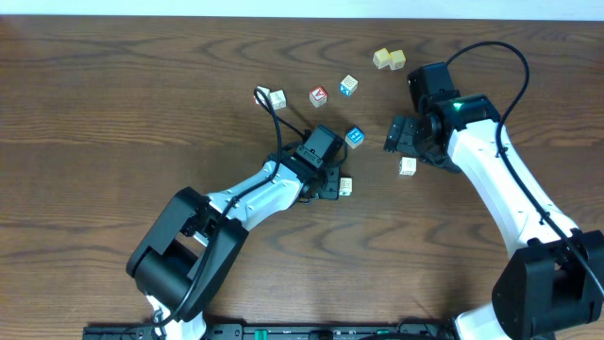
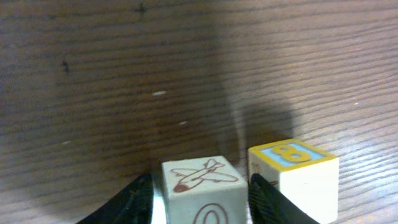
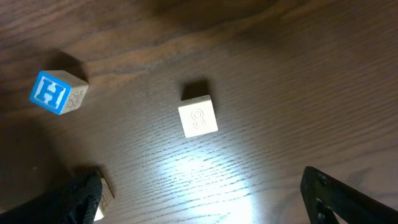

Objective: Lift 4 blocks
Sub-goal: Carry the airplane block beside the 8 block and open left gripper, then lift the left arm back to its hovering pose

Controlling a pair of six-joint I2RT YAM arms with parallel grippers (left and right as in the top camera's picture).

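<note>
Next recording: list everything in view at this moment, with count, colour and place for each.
dark brown wooden table: one, under everything
yellow cubes: two, side by side, far side, right
red-faced cube: one, far middle
pale blue-sided cube: one, right of it
cream printed cubes: two, left of red-faced
blue H cube: one, centre
white embossed cube: one, right of centre
cream airplane cube: one, near centre
cream cube with yellow-bordered 8: one, beside it
left gripper: one, black, astride airplane cube
right gripper: one, black, open, empty, near embossed cube
</note>
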